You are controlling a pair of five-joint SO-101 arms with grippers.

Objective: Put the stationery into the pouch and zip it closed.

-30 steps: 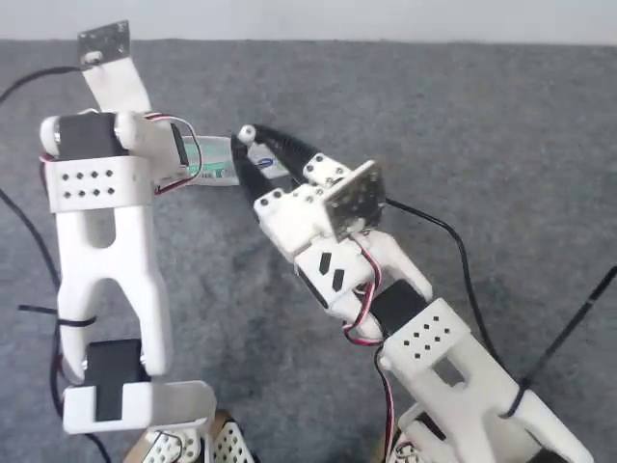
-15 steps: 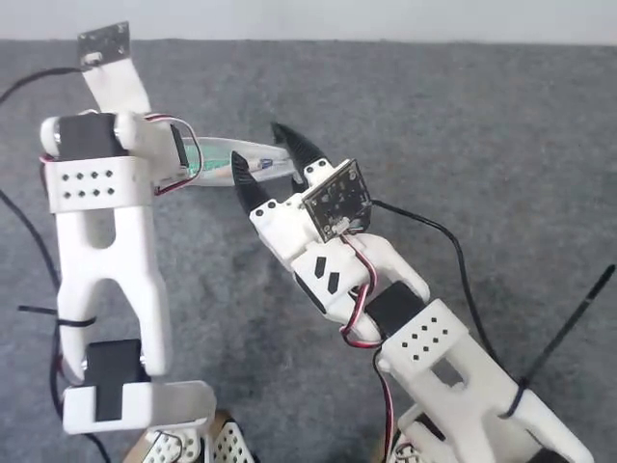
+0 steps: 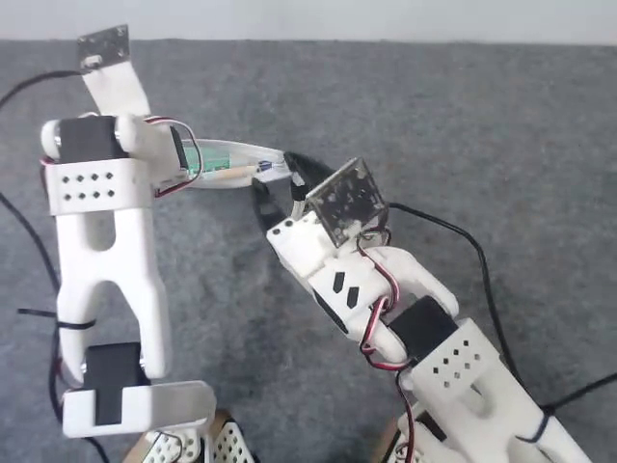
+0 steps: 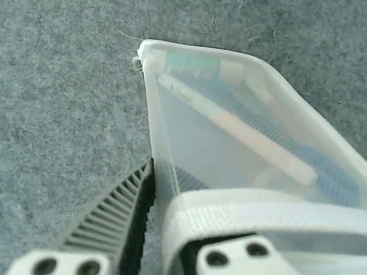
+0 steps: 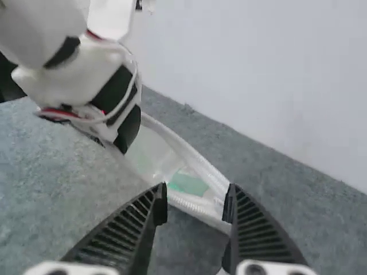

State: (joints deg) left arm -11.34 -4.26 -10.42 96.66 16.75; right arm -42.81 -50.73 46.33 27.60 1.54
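**High view.** The translucent pouch (image 3: 229, 162) projects from beneath the left arm (image 3: 101, 183) toward the right pincer (image 3: 274, 176). This pincer's two black fingers are spread, one on either side of the pouch's free end. A green item (image 3: 205, 160) shows through the pouch wall. The grey surface (image 3: 463, 125) lies beneath both arms.

**Left wrist view.** The left pincer (image 4: 172, 200) appears to be pinching the pouch's near edge. A ribbed black finger (image 4: 117, 229) lies just beside that edge, but the contact itself is hidden behind the pouch wall. This view shows the contents more fully. A long white pen (image 4: 241, 134) lies slantwise inside, and the green item sits at the corner farthest from the pincer.

**Right wrist view.** The right pincer's fingers stand apart, with the pouch's white-edged end between their tips. Whether it touches either finger cannot be made out. From that gap the pouch slants away to the left arm's wrist. A pale wall (image 5: 258, 74) stands beyond the surface.
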